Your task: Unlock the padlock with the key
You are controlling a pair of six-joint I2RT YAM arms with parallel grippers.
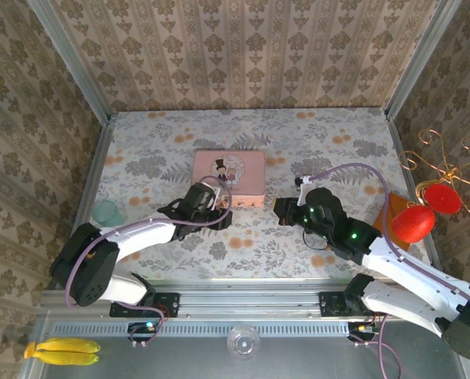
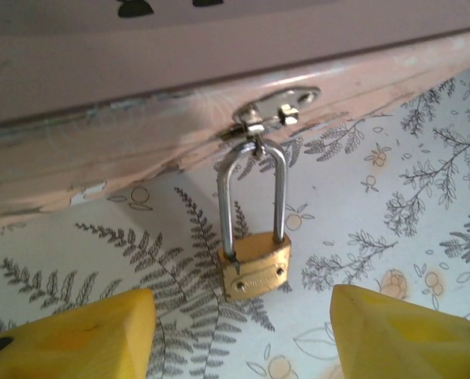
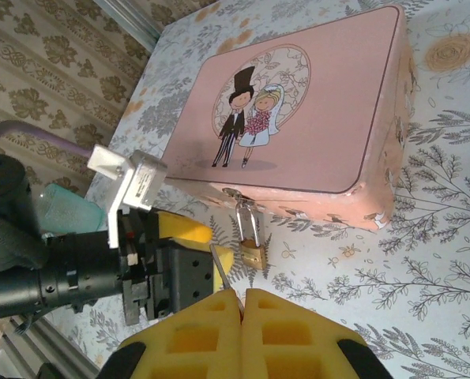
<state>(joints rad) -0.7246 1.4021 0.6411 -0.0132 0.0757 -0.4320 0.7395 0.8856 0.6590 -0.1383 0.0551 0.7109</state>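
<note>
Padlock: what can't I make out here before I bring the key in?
1. Keyhole: underside of the padlock faces away, left wrist view.
2. Most of the key: buried in the shut right gripper, right wrist view; teeth too small.
3. Top view: padlock too small beside the left gripper.

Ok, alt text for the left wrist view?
A small brass padlock hangs by its silvery shackle from the hasp of a pink tin, over a fern-patterned table. The left gripper is open, its yellow fingers flanking it below, not touching.
</note>
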